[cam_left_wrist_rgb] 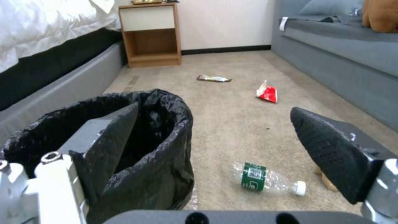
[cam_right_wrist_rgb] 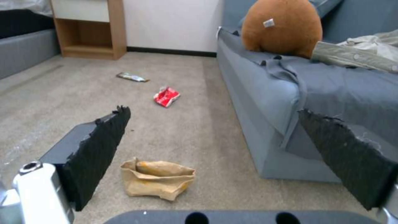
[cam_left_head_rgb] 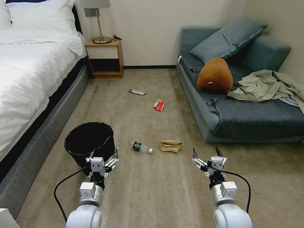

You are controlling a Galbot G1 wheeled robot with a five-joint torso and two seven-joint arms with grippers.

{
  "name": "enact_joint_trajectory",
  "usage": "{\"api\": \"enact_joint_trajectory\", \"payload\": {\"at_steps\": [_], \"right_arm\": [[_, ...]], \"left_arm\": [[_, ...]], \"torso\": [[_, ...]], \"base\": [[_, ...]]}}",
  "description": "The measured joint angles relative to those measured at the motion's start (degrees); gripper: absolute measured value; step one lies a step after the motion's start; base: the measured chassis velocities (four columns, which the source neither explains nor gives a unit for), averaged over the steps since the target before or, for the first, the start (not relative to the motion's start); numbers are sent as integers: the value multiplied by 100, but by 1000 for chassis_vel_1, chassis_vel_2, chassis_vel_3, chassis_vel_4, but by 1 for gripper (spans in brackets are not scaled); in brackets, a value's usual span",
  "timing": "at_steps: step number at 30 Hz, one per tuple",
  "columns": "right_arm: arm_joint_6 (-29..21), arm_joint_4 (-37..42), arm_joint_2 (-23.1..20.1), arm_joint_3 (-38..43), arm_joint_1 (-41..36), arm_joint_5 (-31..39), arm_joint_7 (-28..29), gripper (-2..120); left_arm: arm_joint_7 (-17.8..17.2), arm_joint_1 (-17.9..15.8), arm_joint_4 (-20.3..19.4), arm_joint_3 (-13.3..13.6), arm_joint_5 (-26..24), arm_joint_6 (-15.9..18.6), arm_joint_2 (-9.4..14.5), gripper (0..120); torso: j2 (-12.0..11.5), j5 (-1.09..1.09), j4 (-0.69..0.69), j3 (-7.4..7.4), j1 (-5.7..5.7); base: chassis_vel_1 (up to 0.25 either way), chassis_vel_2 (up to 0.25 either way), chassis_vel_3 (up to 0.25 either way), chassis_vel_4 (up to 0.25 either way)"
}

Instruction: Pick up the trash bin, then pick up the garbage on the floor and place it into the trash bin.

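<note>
Trash bin (cam_left_head_rgb: pixel 89 142) stands on beige carpet (cam_left_head_rgb: pixel 142 196) beside the bed (cam_left_head_rgb: pixel 28 79); beyond it lie bottle (cam_left_head_rgb: pixel 141 147), brown paper (cam_left_head_rgb: pixel 171 146), red packet (cam_left_head_rgb: pixel 159 105) and wrapper (cam_left_head_rgb: pixel 137 92). Left gripper (cam_left_head_rgb: pixel 104 155) hovers near the bin, jaws spread; right gripper (cam_left_head_rgb: pixel 205 153) hovers, jaws spread.

The trash bin (cam_left_head_rgb: pixel 90 139) wore a crinkly, glossy black plastic liner. The brown paper (cam_right_wrist_rgb: pixel 157 179) was crumpled and matt. The bottle (cam_left_wrist_rgb: pixel 267 180) was clear plastic on rough carpet (cam_left_head_rgb: pixel 158 196).
</note>
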Motion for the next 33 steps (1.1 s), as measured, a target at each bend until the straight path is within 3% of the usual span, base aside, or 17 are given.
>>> {"api": "enact_joint_trajectory", "payload": {"at_steps": [27,31,33], "right_arm": [[-26,6,-4,16,0,23,0,100],[-464,308,-104,322,28,367,105,100],[-872,585,-194,604,51,684,209,100]], "left_arm": [[-2,-13,-2,-4,-30,11,19,98],[-238,-236,-86,-108,-429,324,303,100],[-485,-464,-171,-215,-844,660,595,100]], "torso": [[0,0,0,0,0],[0,-1,0,0,0],[0,-1,0,0,0]], "base": [[0,0,0,0],[0,0,0,0],[0,0,0,0]]}}
